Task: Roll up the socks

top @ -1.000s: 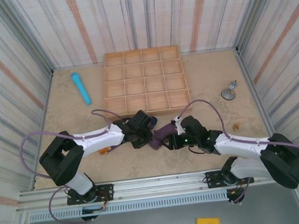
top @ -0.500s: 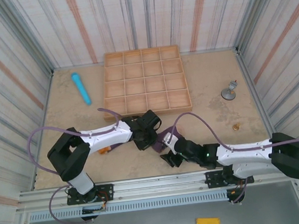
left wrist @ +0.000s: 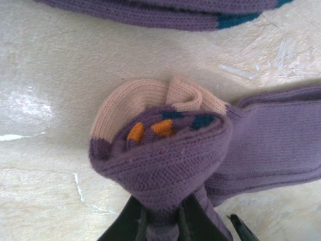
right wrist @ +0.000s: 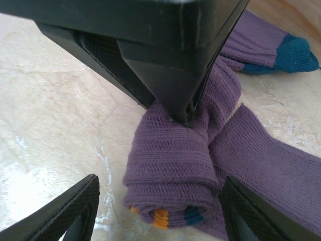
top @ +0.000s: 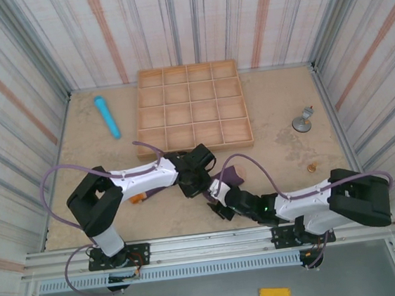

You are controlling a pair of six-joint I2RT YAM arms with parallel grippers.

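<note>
Socks (top: 225, 177) of purple knit are seen on the sandy table (top: 284, 96), just in front of the near edge of the wooden sixteen-compartment tray (top: 138, 119) and between the two arms. In the left wrist view one end is wound into a sock roll (left wrist: 160, 160) — a beige cuff is curled round its outside, with orange and teal spots tucked within. A flat purple leg (left wrist: 281, 140) trails off from the roll to the right. The left end effector (left wrist: 159, 223) is closed on the near side of that roll, with knit bunched between its dark fingers (left wrist: 125, 231). A separate purple strip (left wrist: 150, 12) with a teal patch is laid across the top of the same view, apart from the roll. The right end effector (right wrist: 160, 181) is open. Its two black fingers (right wrist: 70, 213) are spread to either side of the roll — one is clear of the knit, while contact by the other cannot be judged. A teal toe (right wrist: 296, 52) is visible beyond them. A light blue cylinder (top: 106, 116) lies left of the tray, well apart from the socks, and a small grey metal piece (top: 301, 121) rests to the tray's right.
</note>
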